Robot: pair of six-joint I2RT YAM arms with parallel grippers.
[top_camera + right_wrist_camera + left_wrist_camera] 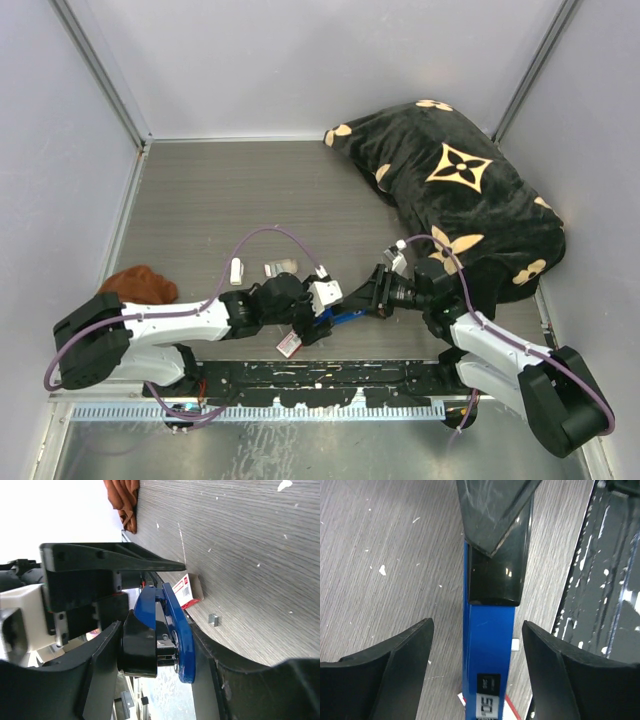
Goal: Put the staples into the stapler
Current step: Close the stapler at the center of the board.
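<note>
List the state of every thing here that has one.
stapler, gripped at one end by the right tool
right tool, shut on the stapler
left tool, open, straddling the stapler without touching it
staples, loose on the table, not loaded
box, lying on the table beside the staples

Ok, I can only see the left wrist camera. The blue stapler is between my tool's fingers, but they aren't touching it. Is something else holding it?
Observer: Yes. The right wrist view shows the right tool shut on the stapler, one finger on each side.
Operator: Where are the staples?
Observer: The staples, a small silvery block, lie on the table near the red-and-white box, not touching it.
Operator: What else is out there?
Observer: From above, a black patterned cushion fills the far right corner, behind the right arm.
</note>
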